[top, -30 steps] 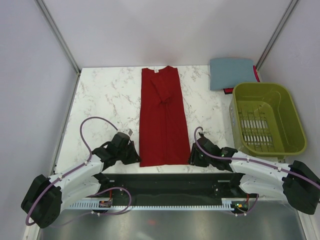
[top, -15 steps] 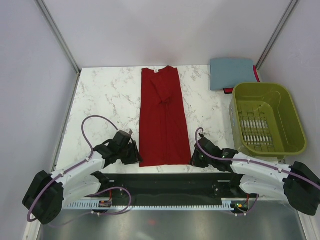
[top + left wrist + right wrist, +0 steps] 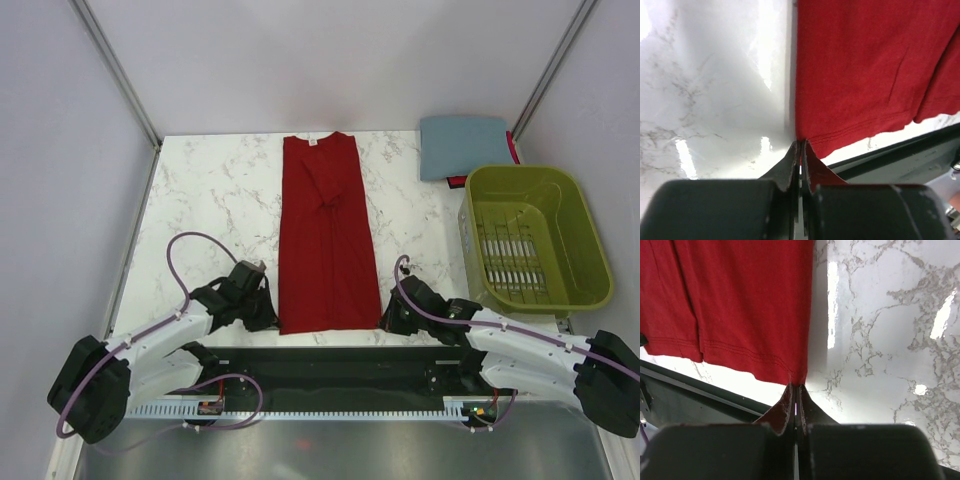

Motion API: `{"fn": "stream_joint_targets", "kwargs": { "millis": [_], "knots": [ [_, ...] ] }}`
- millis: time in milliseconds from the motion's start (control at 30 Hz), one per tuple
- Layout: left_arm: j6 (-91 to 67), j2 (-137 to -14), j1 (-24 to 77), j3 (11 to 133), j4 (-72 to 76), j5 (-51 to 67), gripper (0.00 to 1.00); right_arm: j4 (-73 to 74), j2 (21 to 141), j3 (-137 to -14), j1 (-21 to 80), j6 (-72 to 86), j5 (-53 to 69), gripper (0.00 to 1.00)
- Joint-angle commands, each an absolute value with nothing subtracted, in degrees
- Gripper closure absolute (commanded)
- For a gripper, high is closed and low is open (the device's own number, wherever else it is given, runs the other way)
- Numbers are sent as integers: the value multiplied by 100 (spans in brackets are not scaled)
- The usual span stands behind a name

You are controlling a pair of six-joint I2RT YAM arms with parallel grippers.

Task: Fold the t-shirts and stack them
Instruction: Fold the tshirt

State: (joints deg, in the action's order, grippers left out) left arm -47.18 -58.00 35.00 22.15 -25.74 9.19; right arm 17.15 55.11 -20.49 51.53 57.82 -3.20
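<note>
The dark red t-shirt (image 3: 325, 235) lies flat as a long narrow strip down the middle of the marble table, collar at the far end. My left gripper (image 3: 270, 314) is shut on its near left hem corner (image 3: 805, 142), with red cloth showing between the jaws. At the near right hem corner (image 3: 799, 375), my right gripper (image 3: 387, 318) is shut the same way. The slate blue-grey t-shirt (image 3: 462, 145) sits folded at the back right.
An olive-green slatted basket (image 3: 585, 228) stands at the right, just in front of the folded blue-grey shirt. A strip of red cloth (image 3: 456, 182) peeks from under that shirt. The table's near edge and a black rail (image 3: 340, 365) run just in front of both grippers.
Both grippers have barely moved along the red shirt's sides. They now sit pinched at its hem corners. The shirt itself has not shifted.
</note>
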Motion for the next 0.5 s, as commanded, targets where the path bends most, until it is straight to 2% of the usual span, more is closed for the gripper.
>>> {"fn": "stream_joint_targets", "kwargs": {
  "millis": [0,133,267,467],
  "knots": [
    [-4808,-5591,3568,2434,-2522,1318,98,1826,5458,-2126,5142,5608,-307,100],
    [-4956,-4889,3753,2523,-2566,1502,98,2416,5108,-2442,5142,5485,-430,100],
    [-5045,-4773,3867,2479,-2768,1556,98,2943,4756,-2698,5150,5388,-492,100],
    [-5563,-4308,4708,2303,-2892,1249,98,3716,4150,-2821,5387,5528,-492,100]
  ]
}}
